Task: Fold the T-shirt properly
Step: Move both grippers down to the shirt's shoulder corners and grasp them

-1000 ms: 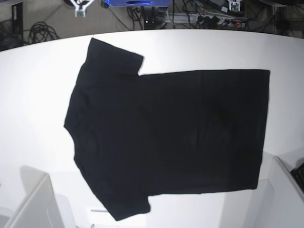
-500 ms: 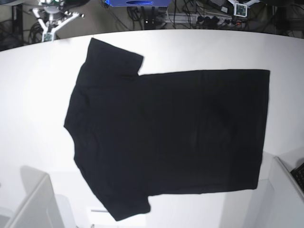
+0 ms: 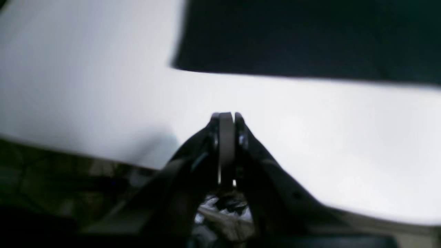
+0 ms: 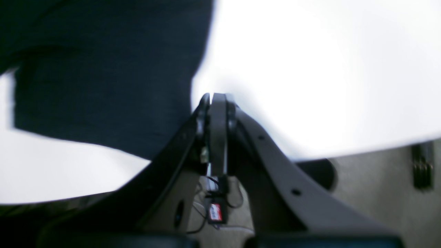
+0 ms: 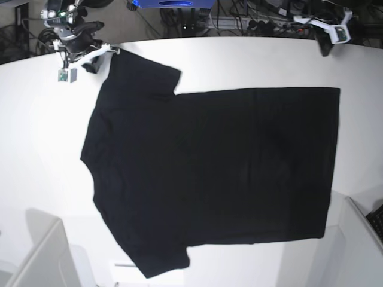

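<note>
Across the middle of the white table (image 5: pixel 36 155) the T-shirt (image 5: pixel 215 173) lies spread flat and single-layered, plain black side up, with its collar end toward the base view's left and its hem toward that view's right; this open, smooth layout reads as a starting position for folding, with no fold yet made. The right gripper (image 5: pixel 90 60) sits just beside the far sleeve of the T-shirt, at the corner farthest from the camera, and its wrist view shows the jaws pressed together with nothing between them, the tip (image 4: pixel 215 98) close to the sleeve edge but, as far as can be judged, not on the cloth. The left gripper (image 5: pixel 326 42) stands beyond the far hem corner of the T-shirt, apart from the fabric; its wrist view likewise shows the jaws closed flat on each other and empty (image 3: pixel 225 117), with bare table between tip and hem. Both placements suggest an approach to the garment's far edge, one arm per end, ahead of a first lengthwise fold; this is a judgement only. Limits of inspection: both wrist views are blurred, so contact with table or cloth cannot be confirmed. The underside of the T-shirt is hidden. The near sleeve runs close to the lower frame edge.
</note>
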Controlling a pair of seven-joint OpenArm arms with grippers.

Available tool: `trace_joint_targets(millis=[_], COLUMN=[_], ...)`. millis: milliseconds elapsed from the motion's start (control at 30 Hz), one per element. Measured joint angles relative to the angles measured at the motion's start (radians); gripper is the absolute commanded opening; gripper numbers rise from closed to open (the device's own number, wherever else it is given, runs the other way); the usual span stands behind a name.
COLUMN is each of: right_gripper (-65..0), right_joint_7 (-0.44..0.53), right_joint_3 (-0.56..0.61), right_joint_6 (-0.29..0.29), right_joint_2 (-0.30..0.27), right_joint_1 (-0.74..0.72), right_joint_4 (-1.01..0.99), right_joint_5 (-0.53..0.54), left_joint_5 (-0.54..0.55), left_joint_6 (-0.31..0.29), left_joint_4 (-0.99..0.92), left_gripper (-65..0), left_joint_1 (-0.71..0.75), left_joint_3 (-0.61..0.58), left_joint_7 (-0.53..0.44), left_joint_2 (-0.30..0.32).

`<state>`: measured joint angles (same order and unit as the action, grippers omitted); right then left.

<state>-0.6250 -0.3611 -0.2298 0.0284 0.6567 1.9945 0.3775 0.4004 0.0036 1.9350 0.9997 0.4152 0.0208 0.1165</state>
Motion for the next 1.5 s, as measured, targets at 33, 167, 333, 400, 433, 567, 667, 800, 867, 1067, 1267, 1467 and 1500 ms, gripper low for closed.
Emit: trace_joint_targets(millis=[33, 167, 333, 400, 433, 567, 667, 800, 867, 1067, 1267, 1467, 1500], right_gripper=[-65.0, -45.0, -23.6, -24.6, -24.8, -25.2, -25.5, -25.5, -25.5, -25.5, -28.7, -39.8, -43.5], right_joint_7=[-0.005, -0.003, -0.003, -0.005, -0.002, 0.000, -0.001, 0.016, 0.028, 0.046, 0.066, 0.064, 0.060], right_joint_3=[0.000, 0.000, 0.000, 0.000, 0.000, 0.000, 0.000, -0.005, -0.005, 0.003, 0.073, 0.074, 0.072], right_joint_6=[-0.018, -0.022, -0.023, -0.023, -0.023, -0.023, -0.025, -0.026, -0.026, -0.033, -0.034, -0.041, -0.041], right_joint_2=[0.001, 0.006, 0.001, -0.001, -0.001, -0.001, -0.007, -0.034, -0.034, -0.033, -0.036, -0.036, -0.036], right_joint_1=[-0.005, -0.013, -0.034, -0.061, -0.068, -0.107, -0.128, -0.152, -0.161, -0.157, -0.139, -0.129, -0.129], right_joint_4=[0.000, 0.000, -0.018, -0.049, -0.063, -0.114, -0.161, -0.230, -0.250, -0.261, -0.261, -0.262, -0.262], right_joint_5=[0.016, 0.073, 0.140, 0.146, 0.147, 0.147, 0.148, 0.151, 0.156, 0.166, 0.170, 0.173, 0.173], left_joint_5=[0.009, 0.047, 0.136, 0.171, 0.185, 0.266, 0.334, 0.391, 0.392, 0.388, 0.388, 0.388, 0.387], left_joint_6=[0.000, 0.000, -0.003, -0.004, -0.004, -0.120, -0.206, -0.269, -0.301, -0.398, -0.399, -0.399, -0.399], left_joint_4=[0.000, 0.000, -0.008, -0.026, -0.033, -0.084, -0.120, -0.172, -0.197, -0.241, -0.290, -0.378, -0.392], left_gripper=[-65.0, -65.0, -34.7, -24.0, -21.4, -20.2, -20.2, -20.1, -20.1, -20.1, -20.1, -20.1, -20.1], left_joint_1=[0.000, 0.000, -0.021, -0.048, -0.055, -0.087, -0.115, -0.208, -0.261, -0.362, -0.411, -0.459, -0.469], left_joint_3=[0.016, 0.040, 0.069, 0.088, 0.096, 0.138, 0.175, 0.318, 0.396, 0.522, 0.526, 0.463, 0.446], left_joint_7=[0.000, 0.003, 0.005, 0.007, 0.005, 0.010, 0.086, 0.304, 0.406, 0.554, 0.560, 0.555, 0.557], left_joint_2=[0.000, 0.024, 0.035, 0.036, 0.037, 0.036, 0.035, 0.029, 0.029, 0.023, 0.023, 0.034, 0.032])
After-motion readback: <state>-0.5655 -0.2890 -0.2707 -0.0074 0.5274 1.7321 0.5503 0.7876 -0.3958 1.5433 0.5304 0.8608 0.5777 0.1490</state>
